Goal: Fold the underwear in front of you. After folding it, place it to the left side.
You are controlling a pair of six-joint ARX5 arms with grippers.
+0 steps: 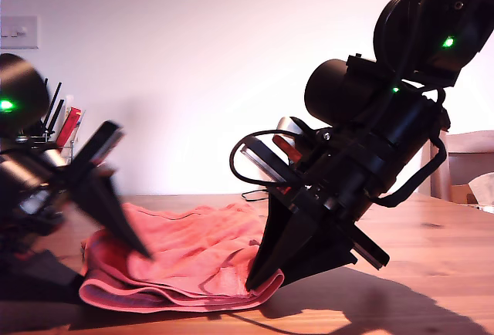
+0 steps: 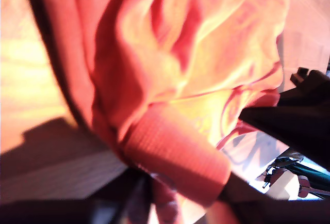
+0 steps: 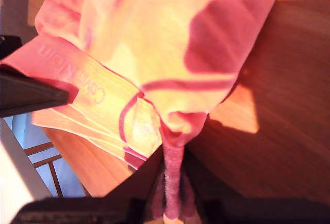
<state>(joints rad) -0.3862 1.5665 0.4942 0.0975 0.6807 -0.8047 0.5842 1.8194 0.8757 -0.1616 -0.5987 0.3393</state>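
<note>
The coral-red underwear (image 1: 193, 250) lies in wrinkled, folded layers on the wooden table (image 1: 432, 258). In the exterior view my first gripper (image 1: 136, 247) comes in from the left, motion-blurred, with its tips down on the cloth. The first wrist view shows it (image 2: 170, 203) shut on the ribbed waistband (image 2: 175, 152). My second gripper (image 1: 262, 277) reaches down from the exterior view's right onto the garment's near corner. In the second wrist view it (image 3: 172, 203) is shut on a bunched hem (image 3: 174, 167), and the lettered waistband (image 3: 87, 87) runs beside the other gripper's finger (image 3: 31, 92).
A holder of black utensils with a flat red item (image 1: 68, 125) stands at the exterior view's left, behind the first arm. A chair (image 1: 467, 157) and a white object (image 1: 484, 190) sit at that view's right. A wall switch (image 1: 19, 32) is at its upper left.
</note>
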